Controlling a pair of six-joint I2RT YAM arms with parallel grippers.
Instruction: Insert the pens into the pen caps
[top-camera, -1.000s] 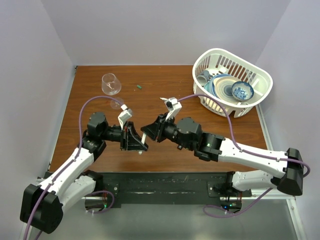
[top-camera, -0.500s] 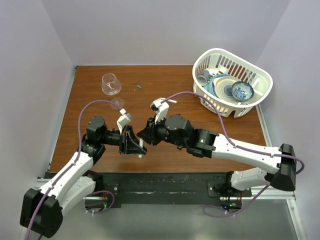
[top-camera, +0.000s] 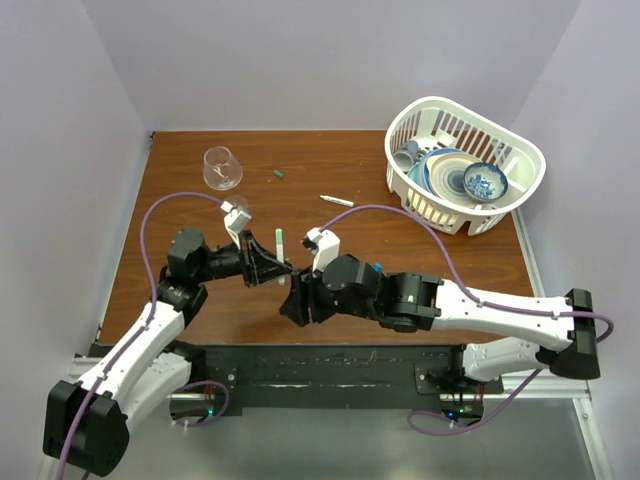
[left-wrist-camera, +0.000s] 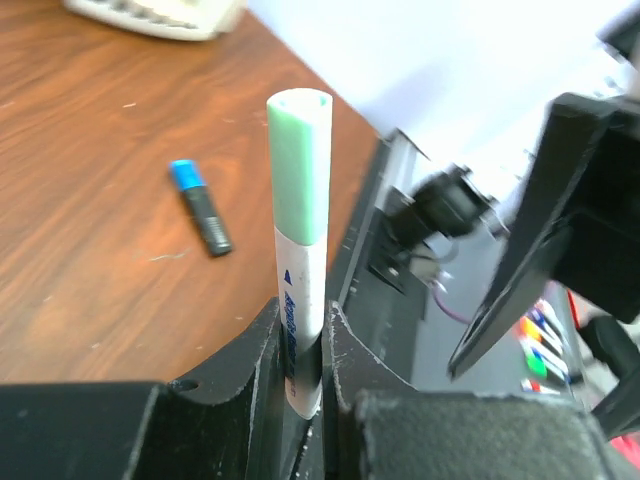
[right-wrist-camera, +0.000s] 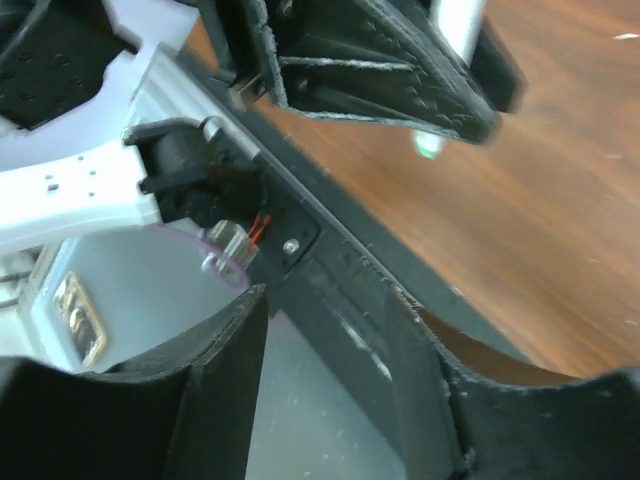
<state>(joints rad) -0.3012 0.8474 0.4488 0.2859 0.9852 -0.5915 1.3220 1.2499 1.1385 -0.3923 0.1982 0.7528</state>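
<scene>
Because my left claw (left-wrist-camera: 305, 345) is clamped on a white pen (left-wrist-camera: 298, 285) whose green cap (left-wrist-camera: 300, 160) looks seated, my right claw (top-camera: 300, 298), at its five o'clock, hangs parted and empty. I'd back it straight away, then lay the pen down clear of the bare pen (top-camera: 337, 201) at one o'clock.

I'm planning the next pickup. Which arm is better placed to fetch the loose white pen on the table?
Right: the right hand is open and empty; the left hand is shut on the green-capped pen.
</scene>
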